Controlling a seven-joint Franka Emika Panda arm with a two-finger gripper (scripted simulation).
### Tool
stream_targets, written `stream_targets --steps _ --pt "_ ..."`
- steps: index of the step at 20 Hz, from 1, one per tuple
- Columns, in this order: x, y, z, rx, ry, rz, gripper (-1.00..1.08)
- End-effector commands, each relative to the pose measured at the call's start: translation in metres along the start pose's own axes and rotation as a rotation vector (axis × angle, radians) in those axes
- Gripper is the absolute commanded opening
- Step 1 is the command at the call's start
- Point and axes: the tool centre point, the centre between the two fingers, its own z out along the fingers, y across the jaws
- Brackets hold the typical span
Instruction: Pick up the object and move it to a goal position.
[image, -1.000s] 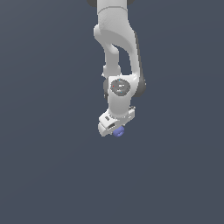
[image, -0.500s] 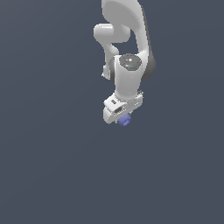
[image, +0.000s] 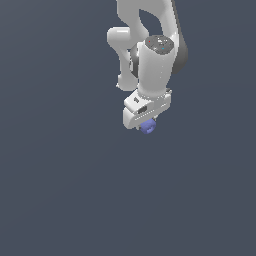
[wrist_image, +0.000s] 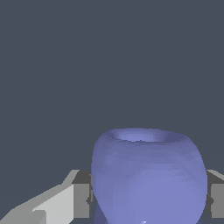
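The object (image: 147, 127) is a small blue-violet rounded lump that pokes out just under the white hand of my arm in the exterior view. My gripper (image: 146, 125) is shut on it and holds it up off the grey ground. In the wrist view the object (wrist_image: 148, 175) fills the space between my two fingers (wrist_image: 81, 194), which press on its two sides. Its upper face shows a shallow hollow. The fingertips themselves show only as small bits on either side of the lump in the exterior view.
The white arm (image: 155, 65) reaches down from the top of the exterior view. A flat, plain dark grey surface (image: 60, 190) lies all around, with no other objects on it.
The arm has risen and shifted toward the exterior view's right, carrying the object with it. The wrist has tilted, so the hand now looks larger and closer.
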Motion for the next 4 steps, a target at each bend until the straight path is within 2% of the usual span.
stream_targets --steps 1,4 --pt "0.0001 -0.0028 -0.0069 0.001 -0.001 0.0 -1.0" --pt "0.0003 -0.0033 -0.0094 0.001 -0.001 0.001 -1.0"
